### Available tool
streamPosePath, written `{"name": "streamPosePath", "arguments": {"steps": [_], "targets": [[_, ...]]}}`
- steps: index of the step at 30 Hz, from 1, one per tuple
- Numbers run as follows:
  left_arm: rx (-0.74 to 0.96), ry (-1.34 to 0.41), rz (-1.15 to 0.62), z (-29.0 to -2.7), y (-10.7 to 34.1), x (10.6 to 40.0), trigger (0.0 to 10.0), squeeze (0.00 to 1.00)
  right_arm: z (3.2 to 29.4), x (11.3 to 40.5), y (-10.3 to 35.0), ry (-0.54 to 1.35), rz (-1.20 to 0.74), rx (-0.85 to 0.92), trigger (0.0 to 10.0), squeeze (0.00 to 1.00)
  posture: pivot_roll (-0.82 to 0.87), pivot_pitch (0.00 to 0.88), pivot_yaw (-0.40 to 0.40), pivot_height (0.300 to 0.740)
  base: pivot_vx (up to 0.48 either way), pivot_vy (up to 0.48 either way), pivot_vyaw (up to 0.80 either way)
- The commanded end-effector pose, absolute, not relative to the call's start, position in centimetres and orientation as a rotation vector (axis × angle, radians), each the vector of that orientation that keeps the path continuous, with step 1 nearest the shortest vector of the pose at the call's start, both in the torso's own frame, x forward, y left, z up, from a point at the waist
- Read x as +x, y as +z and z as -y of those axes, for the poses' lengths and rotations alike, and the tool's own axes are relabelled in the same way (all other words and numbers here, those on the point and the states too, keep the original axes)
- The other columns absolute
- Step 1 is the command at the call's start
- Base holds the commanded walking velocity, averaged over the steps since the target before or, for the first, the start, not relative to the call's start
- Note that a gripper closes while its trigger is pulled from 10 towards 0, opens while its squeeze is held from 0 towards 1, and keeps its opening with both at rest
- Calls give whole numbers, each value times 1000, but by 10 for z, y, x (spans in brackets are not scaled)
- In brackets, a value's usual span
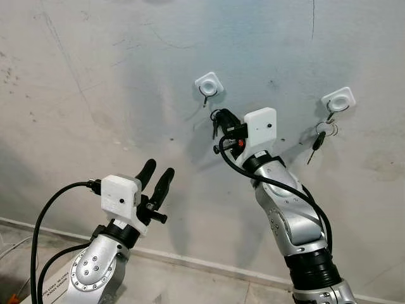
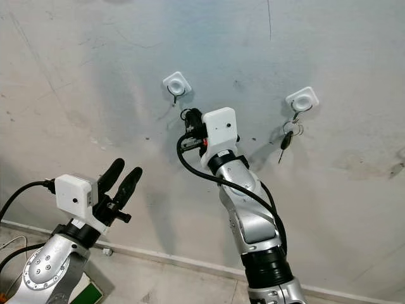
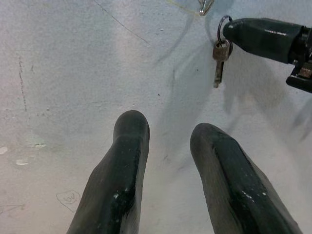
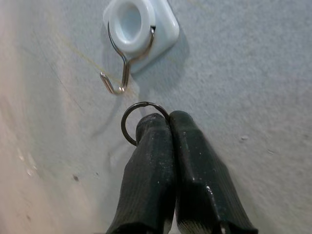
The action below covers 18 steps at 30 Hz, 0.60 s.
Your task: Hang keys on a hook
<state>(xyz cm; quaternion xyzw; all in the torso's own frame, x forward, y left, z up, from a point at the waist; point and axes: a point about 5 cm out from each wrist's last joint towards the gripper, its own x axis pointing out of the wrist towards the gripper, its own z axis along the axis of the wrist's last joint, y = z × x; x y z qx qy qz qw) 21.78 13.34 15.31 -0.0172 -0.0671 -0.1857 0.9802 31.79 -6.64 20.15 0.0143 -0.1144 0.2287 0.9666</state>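
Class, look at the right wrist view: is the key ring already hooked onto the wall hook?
No. The key ring, pinched in the right gripper, sits just short of the hook, with bare wall between them.

We face a pale, scuffed plaster wall point(image 1: 95, 76) that carries everything here. Two white square hook mounts are fixed to it, well apart: the left hook point(image 1: 209, 84) has its bare wire curl hanging free, while the right hook point(image 1: 338, 100) already bears a key ring with a dark-headed key point(image 1: 318, 142) dangling against the plaster. Below, the wall meets a grey floor point(image 1: 190, 282) along a light skirting line.
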Motion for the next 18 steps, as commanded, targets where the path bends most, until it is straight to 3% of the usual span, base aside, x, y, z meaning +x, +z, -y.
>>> {"name": "streamPosePath", "arguments": {"steps": [1, 18], "targets": [[-25, -387, 123, -133, 151, 218, 10000, 0, 63, 316, 223, 486, 312, 46, 10000, 0, 51, 0, 56, 740, 0, 0, 0], [-29, -390, 119, -132, 151, 218, 10000, 0, 49, 311, 225, 560, 303, 79, 10000, 0, 50, 0, 55, 740, 0, 0, 0]]}}
